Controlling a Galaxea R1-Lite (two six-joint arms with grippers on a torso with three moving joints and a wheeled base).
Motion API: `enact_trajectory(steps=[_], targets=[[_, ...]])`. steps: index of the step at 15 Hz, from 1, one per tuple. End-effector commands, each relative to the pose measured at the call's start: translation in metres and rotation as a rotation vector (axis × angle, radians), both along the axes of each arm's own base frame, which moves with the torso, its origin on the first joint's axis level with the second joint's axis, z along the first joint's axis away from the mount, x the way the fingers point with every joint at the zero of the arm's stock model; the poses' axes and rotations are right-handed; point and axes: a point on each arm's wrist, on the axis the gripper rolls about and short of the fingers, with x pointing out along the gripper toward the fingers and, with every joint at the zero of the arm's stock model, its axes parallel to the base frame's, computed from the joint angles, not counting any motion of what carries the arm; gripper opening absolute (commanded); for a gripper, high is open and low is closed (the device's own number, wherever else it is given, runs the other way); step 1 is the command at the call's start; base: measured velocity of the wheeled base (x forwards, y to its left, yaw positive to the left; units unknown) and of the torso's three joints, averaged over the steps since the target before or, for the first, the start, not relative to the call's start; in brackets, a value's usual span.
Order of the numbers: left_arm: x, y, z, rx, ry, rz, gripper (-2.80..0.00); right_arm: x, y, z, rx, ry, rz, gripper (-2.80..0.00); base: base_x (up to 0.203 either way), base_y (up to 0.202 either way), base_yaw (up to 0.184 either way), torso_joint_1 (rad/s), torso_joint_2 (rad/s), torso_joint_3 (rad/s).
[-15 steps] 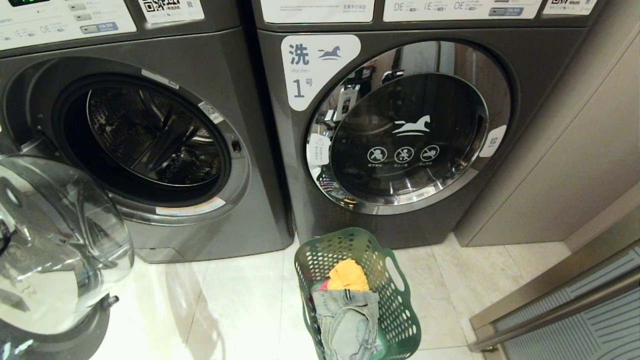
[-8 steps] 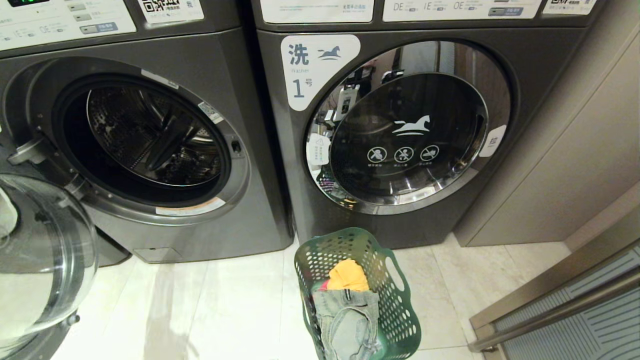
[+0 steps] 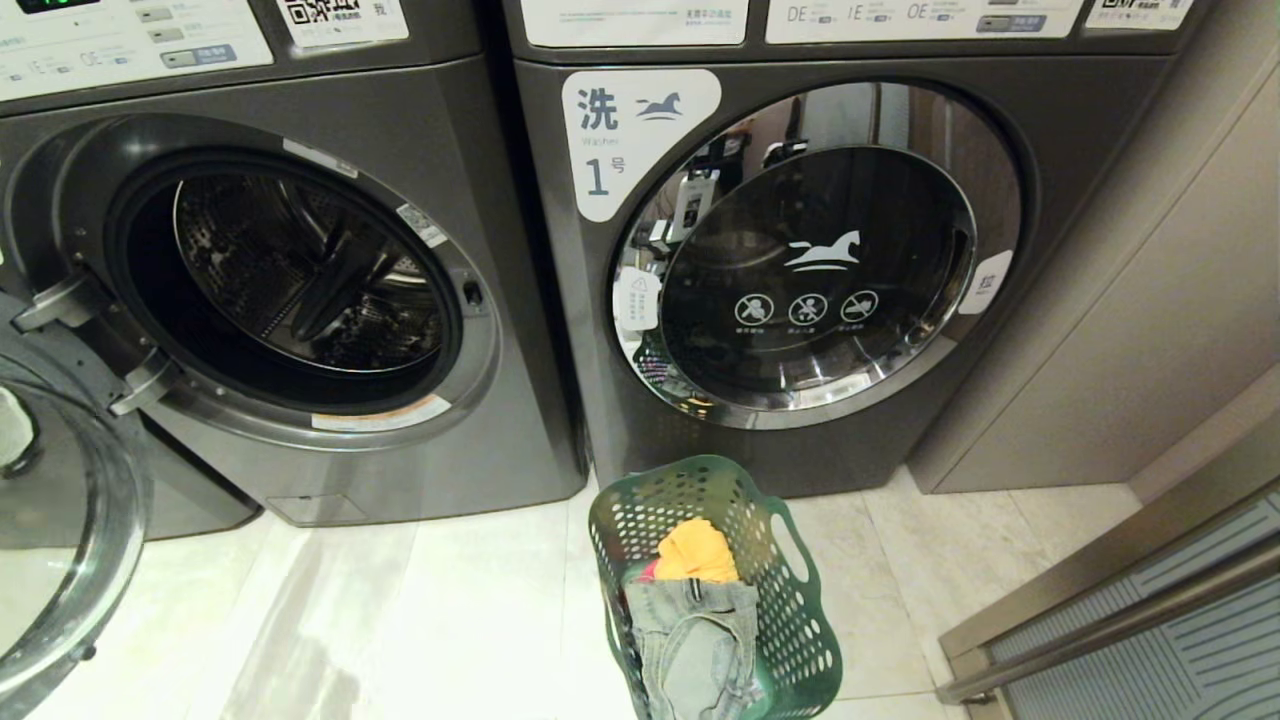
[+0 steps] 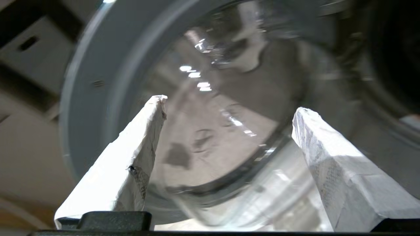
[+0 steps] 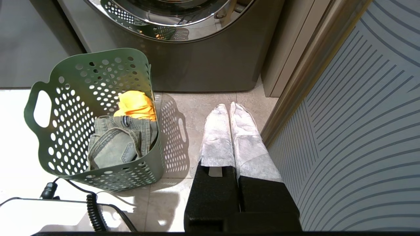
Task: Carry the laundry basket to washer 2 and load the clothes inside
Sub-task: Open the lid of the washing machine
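The dark green laundry basket (image 3: 640, 490) stands on the tiled floor in front of the washer marked 1. In it lie the clothes: grey jeans (image 3: 695, 640) with a yellow-orange cloth (image 3: 697, 550) behind them. The right wrist view shows the same basket (image 5: 65, 131), jeans (image 5: 115, 144) and cloth (image 5: 136, 105). The left machine, washer 2 (image 3: 480, 150), shows no number; its drum (image 3: 300, 270) is bare and its glass door (image 3: 60, 520) hangs swung out at the far left. My left gripper (image 4: 229, 105) is open, close against that door's glass (image 4: 210, 141). My right gripper (image 5: 228, 105) hangs shut and empty, right of the basket.
Washer 1 (image 3: 620, 140) has its chrome-rimmed door (image 3: 820, 250) closed. A beige panel wall (image 3: 1150, 300) and a ribbed sliding door with a metal frame (image 3: 1150, 620) close off the right side. A coiled black cable (image 5: 93, 209) lies by the basket's near side.
The glass door of the left washer has swung further out to the left, baring its hinges and more floor. The basket, the clothes and the right gripper have not moved.
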Motion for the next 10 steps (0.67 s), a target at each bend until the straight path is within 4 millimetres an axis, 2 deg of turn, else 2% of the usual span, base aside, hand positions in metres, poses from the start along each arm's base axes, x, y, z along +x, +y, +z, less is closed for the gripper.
enact_trajectory(steps=[1,4,5,7,10], targets=[[0.014,-0.031,0.01,0.016,-0.058,-0.154,0.0,0.0,0.0,0.0,-0.001,0.001,0.002,-2.8,0.0,0.0,0.0,0.0,0.0,0.0],[0.025,-0.054,0.003,-0.017,-0.06,-0.258,0.0,0.0,0.0,0.0,-0.001,0.001,0.001,-2.8,0.0,0.0,0.0,0.0,0.0,0.0],[0.026,-0.059,0.003,-0.02,-0.066,-0.271,-2.8,0.0,0.0,0.0,-0.001,0.001,0.001,-2.8,0.0,0.0,0.0,0.0,0.0,0.0],[0.03,-0.073,0.002,-0.035,-0.082,-0.341,-2.8,0.0,0.0,0.0,-0.001,0.001,0.001,-2.8,0.0,0.0,0.0,0.0,0.0,0.0],[0.033,-0.104,-0.008,-0.081,-0.06,-0.495,-2.8,0.0,0.0,0.0,-0.001,0.001,0.001,-2.8,0.0,0.0,0.0,0.0,0.0,0.0]])
